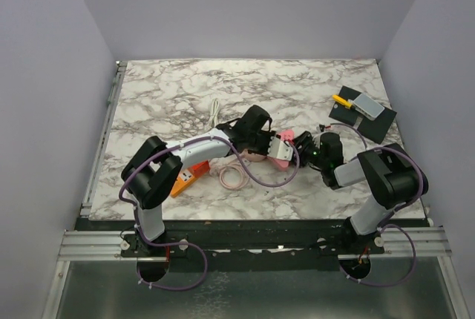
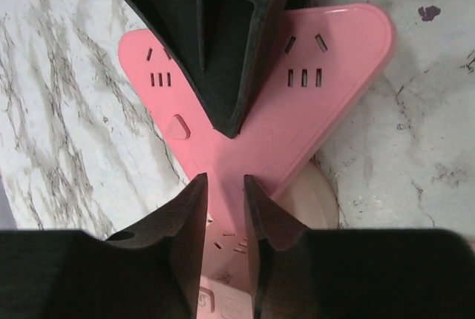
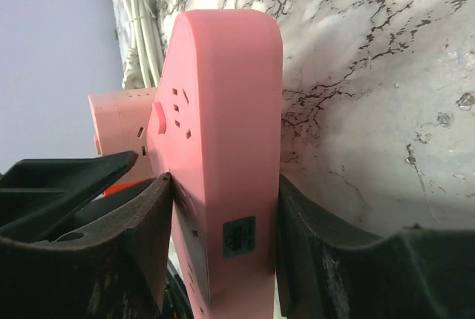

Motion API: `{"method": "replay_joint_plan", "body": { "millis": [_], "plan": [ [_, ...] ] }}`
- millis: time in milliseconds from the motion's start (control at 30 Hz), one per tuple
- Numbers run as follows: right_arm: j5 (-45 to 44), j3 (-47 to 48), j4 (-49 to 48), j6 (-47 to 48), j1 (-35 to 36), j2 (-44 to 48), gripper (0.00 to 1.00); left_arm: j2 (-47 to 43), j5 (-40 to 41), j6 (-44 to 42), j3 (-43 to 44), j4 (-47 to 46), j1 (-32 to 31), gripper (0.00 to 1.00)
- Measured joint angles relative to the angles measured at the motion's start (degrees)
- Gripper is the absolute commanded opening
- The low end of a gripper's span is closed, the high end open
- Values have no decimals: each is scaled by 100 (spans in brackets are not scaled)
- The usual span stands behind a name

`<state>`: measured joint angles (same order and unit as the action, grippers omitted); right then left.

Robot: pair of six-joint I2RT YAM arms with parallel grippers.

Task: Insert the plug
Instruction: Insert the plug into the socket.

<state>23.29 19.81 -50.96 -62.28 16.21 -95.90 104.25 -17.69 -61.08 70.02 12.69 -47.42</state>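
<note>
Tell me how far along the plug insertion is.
Done: the right claw clamps the pink power strip by its sides. In hand: the left claw straddles one corner, grip unclear. Still to do: the visible sockets are empty and no plug shows, so the insertion itself remains.

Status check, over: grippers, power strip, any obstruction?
Right gripper clamped on pink power strip. Left gripper straddles its corner, grip unclear. Visible sockets empty; right finger crosses the socket face.
</note>
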Motion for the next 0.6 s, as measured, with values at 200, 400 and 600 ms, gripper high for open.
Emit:
{"method": "replay_joint_plan", "body": {
  "millis": [200, 400, 600],
  "plan": [
    [-138, 133, 442, 114, 70, 170, 18, -50, -197, 391, 295, 501, 2, 61],
    [-295, 308, 826, 203, 111, 262, 16, -52, -444, 890, 476, 1453, 203, 62],
    [-385, 310, 870, 225, 144, 284, 16, -195, -802, 1117, 761, 1700, 745, 62]
  ]
}}
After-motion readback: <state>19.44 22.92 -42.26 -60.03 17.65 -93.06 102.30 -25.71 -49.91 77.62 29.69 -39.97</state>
